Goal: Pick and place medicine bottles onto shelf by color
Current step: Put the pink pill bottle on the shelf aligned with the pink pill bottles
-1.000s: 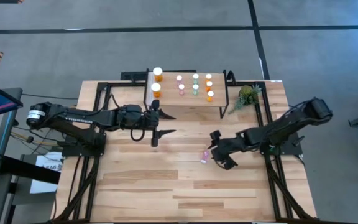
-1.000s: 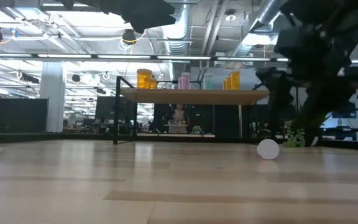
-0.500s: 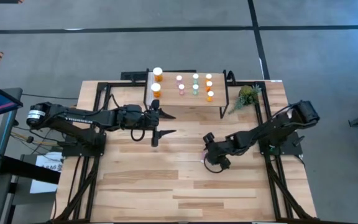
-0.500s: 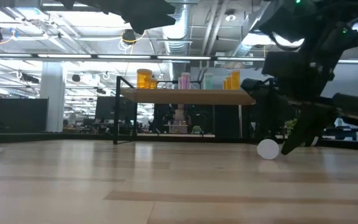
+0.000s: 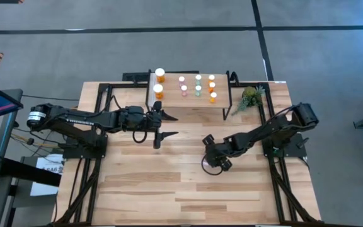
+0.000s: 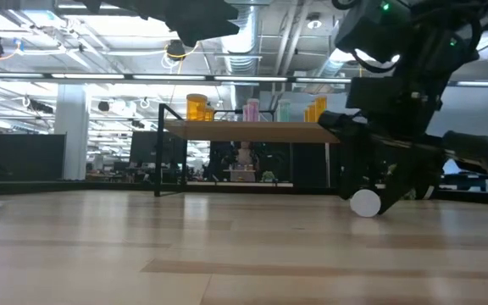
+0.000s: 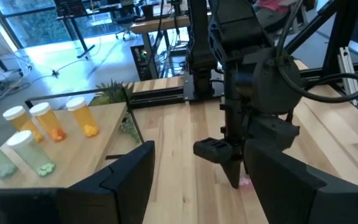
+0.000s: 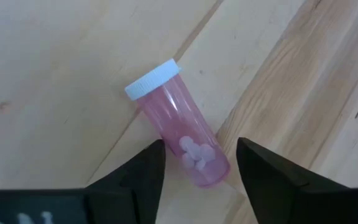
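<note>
A pink medicine bottle [image 8: 180, 132] with a white cap [image 8: 151, 79] lies on its side on the wooden table; its cap also shows in the low view [image 6: 365, 203]. My right gripper [image 8: 199, 145] hangs over it, open and pointing down, with a finger on each side of the bottle's bottom end and not touching it. In the high view the gripper [image 5: 212, 157] hides the bottle. The shelf [image 5: 175, 104] at the far middle carries several upright orange, pink and pale green bottles. My left gripper [image 5: 172, 125] waits open and empty in front of the shelf.
A small green plant [image 5: 251, 96] stands to the right of the shelf. Black frame rails [image 5: 273, 113] run along the table's sides and far edge. Bare wood [image 5: 169, 183] lies across the near half of the table.
My right gripper has moved toward the table's left edge and come down over the pink bottle, tipping to point downward; its fingers now stand on either side of the bottle. The bottle has stayed where it lay.
</note>
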`<action>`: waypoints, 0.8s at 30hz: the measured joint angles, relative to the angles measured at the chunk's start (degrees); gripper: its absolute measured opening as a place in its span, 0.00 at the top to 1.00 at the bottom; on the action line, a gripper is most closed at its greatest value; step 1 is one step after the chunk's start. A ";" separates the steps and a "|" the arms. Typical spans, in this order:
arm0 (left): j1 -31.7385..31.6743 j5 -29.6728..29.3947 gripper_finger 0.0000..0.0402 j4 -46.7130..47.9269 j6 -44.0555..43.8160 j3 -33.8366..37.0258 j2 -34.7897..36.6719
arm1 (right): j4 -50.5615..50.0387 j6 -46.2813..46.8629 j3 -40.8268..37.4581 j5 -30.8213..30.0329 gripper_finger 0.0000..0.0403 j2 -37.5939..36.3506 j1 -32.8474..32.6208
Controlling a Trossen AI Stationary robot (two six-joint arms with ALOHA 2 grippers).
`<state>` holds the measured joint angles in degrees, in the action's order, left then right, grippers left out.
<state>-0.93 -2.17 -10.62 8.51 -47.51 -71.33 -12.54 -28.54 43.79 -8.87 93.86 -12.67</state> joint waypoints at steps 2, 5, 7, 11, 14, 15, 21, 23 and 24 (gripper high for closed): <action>0.00 0.00 0.41 0.00 -0.08 0.00 0.00 | -0.74 0.02 0.44 0.02 0.47 0.00 0.01; -0.02 0.02 0.41 -0.02 -0.24 0.00 0.00 | -1.41 0.03 0.59 -0.02 0.52 0.02 0.07; 0.00 0.02 0.41 0.00 -0.24 0.00 0.00 | -1.88 0.20 0.61 -0.02 0.55 0.02 0.07; 0.00 0.04 0.41 0.00 -0.24 -0.02 0.00 | -2.32 2.09 0.61 -0.04 0.61 0.00 0.48; -0.02 0.04 0.41 0.01 -0.28 -0.02 0.00 | -2.43 2.67 0.61 -0.08 0.65 0.00 0.59; 0.00 0.04 0.41 0.00 -0.28 -0.02 0.00 | -2.43 2.67 0.61 -0.11 0.66 0.00 0.59; 0.00 0.07 0.41 0.74 -0.34 -0.02 0.00 | -2.38 4.70 0.61 -0.13 0.71 -0.04 0.58; -0.01 0.07 0.41 0.77 -0.37 -0.02 -0.02 | -2.31 5.74 0.61 -0.15 0.71 -0.04 0.59; 0.00 0.07 0.41 0.77 -0.37 -0.02 -0.02 | -2.22 6.54 0.61 -0.13 0.71 -0.04 0.59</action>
<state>-0.93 -2.11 -9.85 8.14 -47.53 -71.35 -14.76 -21.99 44.40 -8.99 93.82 -12.08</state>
